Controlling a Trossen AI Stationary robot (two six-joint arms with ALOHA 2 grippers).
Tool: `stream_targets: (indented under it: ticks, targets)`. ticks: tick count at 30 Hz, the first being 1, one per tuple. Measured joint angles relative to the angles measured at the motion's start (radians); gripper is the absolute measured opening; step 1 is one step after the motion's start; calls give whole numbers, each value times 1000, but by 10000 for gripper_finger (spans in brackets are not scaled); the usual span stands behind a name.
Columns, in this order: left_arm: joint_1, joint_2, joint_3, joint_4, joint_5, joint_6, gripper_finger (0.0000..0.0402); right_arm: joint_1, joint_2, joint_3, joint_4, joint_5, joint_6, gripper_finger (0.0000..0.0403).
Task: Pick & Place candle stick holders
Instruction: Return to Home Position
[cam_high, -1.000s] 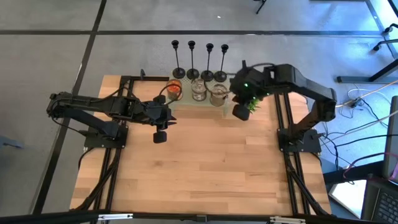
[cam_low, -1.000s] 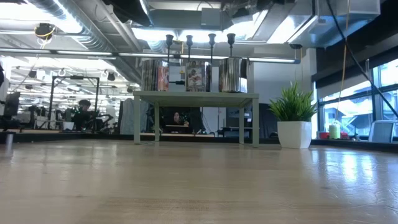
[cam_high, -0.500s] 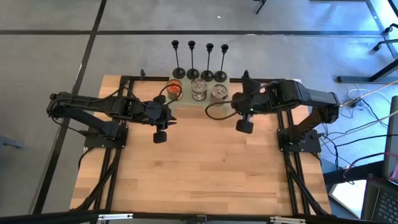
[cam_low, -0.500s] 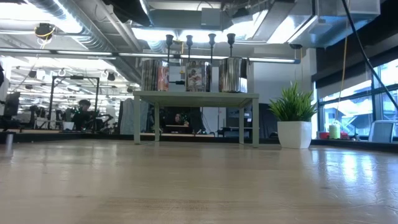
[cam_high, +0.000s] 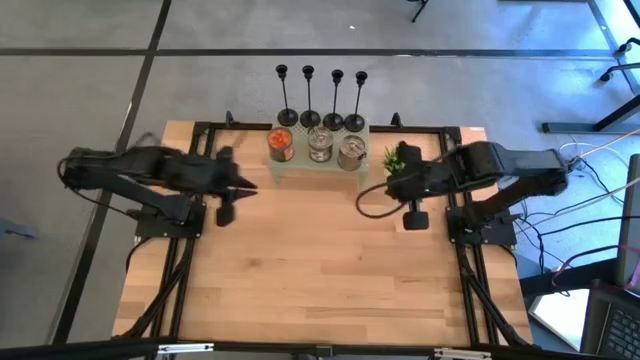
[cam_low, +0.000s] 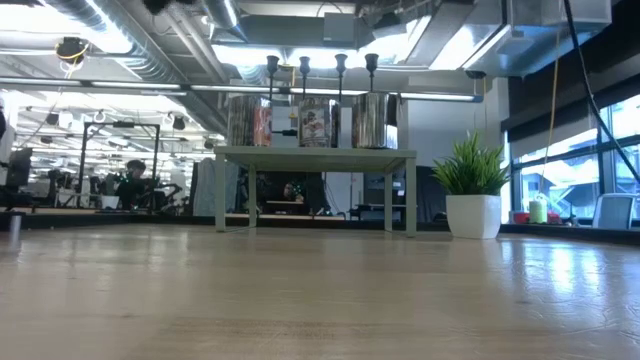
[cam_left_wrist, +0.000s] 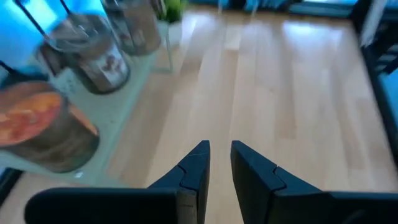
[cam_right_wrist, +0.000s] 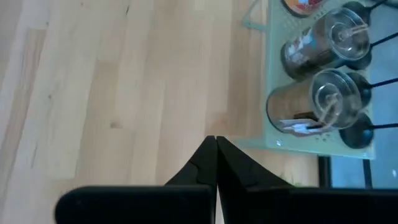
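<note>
Several black candle stick holders (cam_high: 310, 118) stand in a row on their round bases along the far edge of a small pale green stand (cam_high: 318, 170); the low view shows their cups (cam_low: 304, 64) above the stand top (cam_low: 315, 153). My left gripper (cam_high: 225, 211) hovers over the table to the left of the stand, its fingers (cam_left_wrist: 220, 152) a narrow gap apart with nothing between them. My right gripper (cam_high: 413, 216) hovers to the right of the stand, nearer the front, shut on nothing (cam_right_wrist: 216, 140). Neither gripper shows in the low view.
Three glass jars (cam_high: 319, 146) stand on the stand in front of the holders, the left one orange (cam_high: 281, 143). A small green plant (cam_high: 398, 160) in a white pot (cam_low: 472, 215) stands right of the stand. Bare wooden table (cam_high: 320, 270) spreads toward the near edge.
My right gripper has drawn away from the stand and the plant, toward the table's near and right edges, rolling as it went; the plant is still partly covered from above now. My left gripper has pulled back from the stand toward the table's left edge.
</note>
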Motion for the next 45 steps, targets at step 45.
stream_targets:
  ticks: [45]
  targets:
    - [-81,-938,-1079,913,3,130,61,0,-956,-1742,1789,-160,-81,0]
